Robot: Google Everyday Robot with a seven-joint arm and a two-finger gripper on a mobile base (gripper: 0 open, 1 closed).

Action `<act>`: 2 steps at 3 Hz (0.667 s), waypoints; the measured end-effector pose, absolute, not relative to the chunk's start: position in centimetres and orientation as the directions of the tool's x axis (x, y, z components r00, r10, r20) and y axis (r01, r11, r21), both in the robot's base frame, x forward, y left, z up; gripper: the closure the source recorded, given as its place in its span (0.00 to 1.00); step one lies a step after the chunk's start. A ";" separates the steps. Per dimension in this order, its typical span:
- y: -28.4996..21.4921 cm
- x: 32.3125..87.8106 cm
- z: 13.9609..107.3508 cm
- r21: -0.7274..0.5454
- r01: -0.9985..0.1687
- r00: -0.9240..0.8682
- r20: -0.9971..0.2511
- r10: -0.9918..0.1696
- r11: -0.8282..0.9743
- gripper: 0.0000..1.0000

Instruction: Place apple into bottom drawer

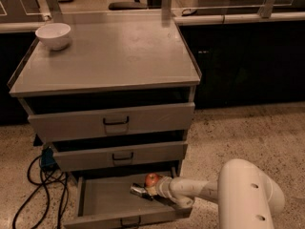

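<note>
The apple [152,179], red with a yellowish blush, is inside the open bottom drawer [102,202], toward its right back part. My gripper [139,191] reaches into the same drawer from the right on a white arm [200,191]. Its dark tip lies low over the drawer floor, just in front and to the left of the apple. The apple is right against the gripper's wrist end. I cannot tell whether it rests on the drawer floor or is still held.
A white bowl [53,35] stands at the back left of the grey cabinet top [114,56]. The two upper drawers [114,123] are pulled out a little. Black cables [35,185] and a blue plug lie on the speckled floor to the cabinet's left.
</note>
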State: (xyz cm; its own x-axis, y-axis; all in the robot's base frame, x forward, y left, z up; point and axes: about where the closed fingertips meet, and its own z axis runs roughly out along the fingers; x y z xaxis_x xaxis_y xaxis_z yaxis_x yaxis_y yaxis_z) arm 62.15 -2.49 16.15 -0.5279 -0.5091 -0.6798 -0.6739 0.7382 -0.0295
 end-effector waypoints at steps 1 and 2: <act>-2.5 62.3 15.9 -0.028 -0.675 -0.530 -0.676 -0.511 0.737 0.86; -2.5 62.3 15.9 -0.028 -0.675 -0.530 -0.676 -0.511 0.737 0.64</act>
